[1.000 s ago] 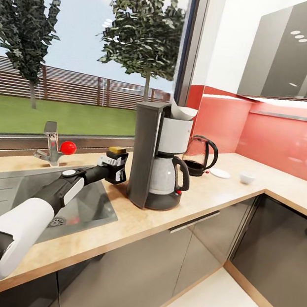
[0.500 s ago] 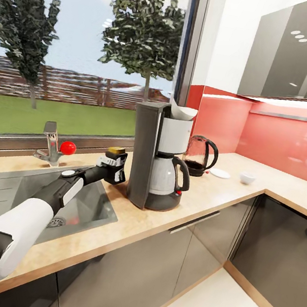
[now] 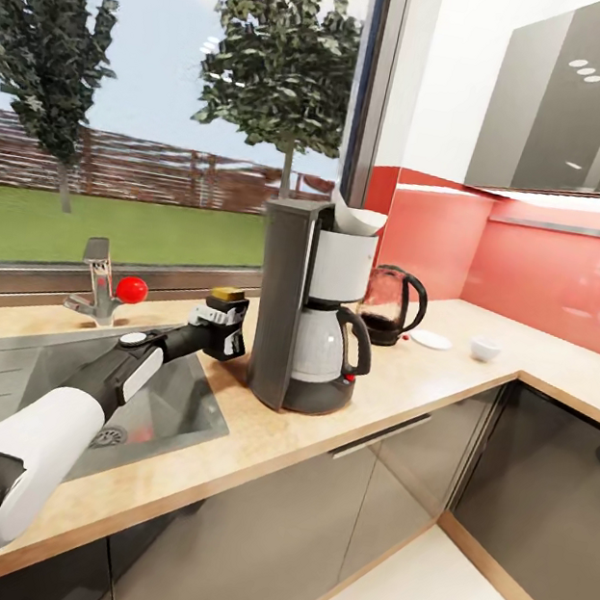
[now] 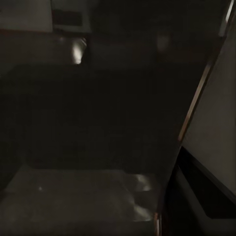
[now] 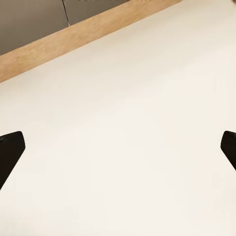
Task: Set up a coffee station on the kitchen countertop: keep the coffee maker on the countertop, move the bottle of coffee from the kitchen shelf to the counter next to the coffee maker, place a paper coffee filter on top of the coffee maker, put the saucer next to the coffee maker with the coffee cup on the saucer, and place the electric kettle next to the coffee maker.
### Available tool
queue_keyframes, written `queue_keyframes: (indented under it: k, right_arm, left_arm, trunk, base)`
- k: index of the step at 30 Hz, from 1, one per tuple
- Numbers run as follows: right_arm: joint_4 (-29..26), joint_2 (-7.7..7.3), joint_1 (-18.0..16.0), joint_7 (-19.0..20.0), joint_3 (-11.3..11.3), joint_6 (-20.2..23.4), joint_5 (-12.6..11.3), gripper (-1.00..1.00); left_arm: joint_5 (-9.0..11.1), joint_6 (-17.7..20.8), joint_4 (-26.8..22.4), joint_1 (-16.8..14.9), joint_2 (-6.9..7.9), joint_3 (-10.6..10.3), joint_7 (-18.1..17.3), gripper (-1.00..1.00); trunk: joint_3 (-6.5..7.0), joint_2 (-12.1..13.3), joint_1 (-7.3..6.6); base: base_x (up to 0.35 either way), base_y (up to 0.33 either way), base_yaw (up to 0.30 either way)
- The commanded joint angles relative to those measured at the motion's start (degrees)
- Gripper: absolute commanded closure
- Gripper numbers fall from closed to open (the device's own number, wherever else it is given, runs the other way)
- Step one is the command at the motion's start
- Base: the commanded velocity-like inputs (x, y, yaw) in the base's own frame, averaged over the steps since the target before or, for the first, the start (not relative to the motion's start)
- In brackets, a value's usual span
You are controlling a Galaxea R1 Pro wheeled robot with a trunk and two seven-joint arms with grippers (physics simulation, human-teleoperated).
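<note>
The grey coffee maker (image 3: 284, 307) stands on the wooden countertop (image 3: 404, 376) with a white paper filter (image 3: 358, 218) on its top. Just to its left, my left gripper (image 3: 221, 324) is shut on the dark bottle of coffee (image 3: 232, 339), which has a yellow lid, low over the counter by the sink corner. The left wrist view is dark and shows only dim shapes and a few glints. Behind the coffee maker to the right stands the electric kettle (image 3: 392, 306), then the white saucer (image 3: 429, 339) and, apart from it, the white cup (image 3: 484, 348). My right gripper (image 5: 118, 147) is open over pale floor.
A steel sink (image 3: 176, 397) lies under my left arm, with a faucet with a red knob (image 3: 98, 281) behind it. A window runs along the back. Grey wall cabinets (image 3: 577, 102) hang at the upper right above the red backsplash. The counter turns a corner at the right.
</note>
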Motion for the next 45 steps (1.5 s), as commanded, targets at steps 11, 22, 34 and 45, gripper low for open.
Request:
queue_keyframes:
  k: [11, 22, 34, 45]
  right_arm:
    - [-0.06, -0.04, -0.09, 0.14, 0.40, -0.31, -0.61, -1.00]
    - [-0.06, -0.04, -0.09, 0.14, 0.40, -0.31, -0.61, -1.00]
    - [-0.06, -0.05, -0.09, 0.14, 0.39, -0.31, -0.61, -1.00]
    - [-0.06, -0.04, -0.09, 0.14, 0.40, -0.31, -0.61, -1.00]
  left_arm:
    - [0.47, 0.19, -0.03, -0.04, 0.07, -0.33, -0.08, 1.00]
    - [0.47, 0.19, -0.03, -0.04, 0.07, -0.33, -0.08, 1.00]
    - [0.47, 0.19, -0.03, -0.04, 0.07, -0.33, -0.08, 1.00]
    - [0.47, 0.19, -0.03, -0.04, 0.07, -0.33, -0.10, 1.00]
  trunk:
    - [-0.24, -0.44, 0.22]
    - [-1.32, -2.84, 1.53]
    - [-2.22, -4.85, 2.63]
    - [-2.94, -6.45, 3.51]
  base:
    - [0.002, 0.000, 0.000]
    - [0.000, 0.000, 0.000]
    - [0.000, 0.000, 0.000]
    - [0.000, 0.000, 0.000]
